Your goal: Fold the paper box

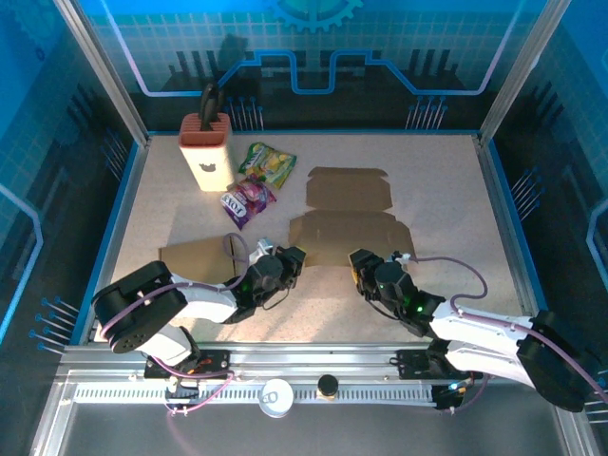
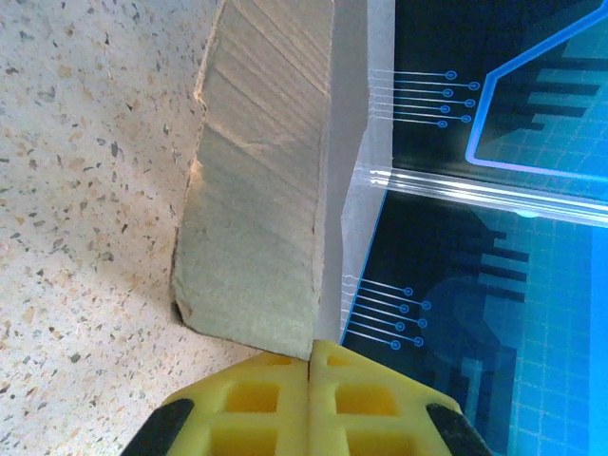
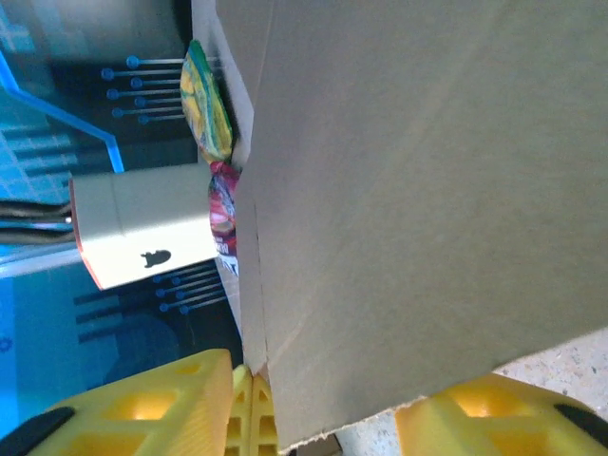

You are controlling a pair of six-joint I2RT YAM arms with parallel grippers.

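On the tabletop (image 1: 437, 190), just ahead of both arms, your box (image 1: 351, 214) lies almost flat: a cut blank with no wall standing. Your left tool (image 1: 285, 261) has its pads together, and in its wrist view the card's edge runs straight into the seam. So I judge it clamped on the box's near-left corner, with that flap tilted up off the surface. Your right tool (image 3: 323, 408) stands apart, the box's near edge between its fingers but not gripped, as far as you can see. Treat the task as barely begun: one flap raised at most. Every wall, end tab and the lid are left to crease and tuck.
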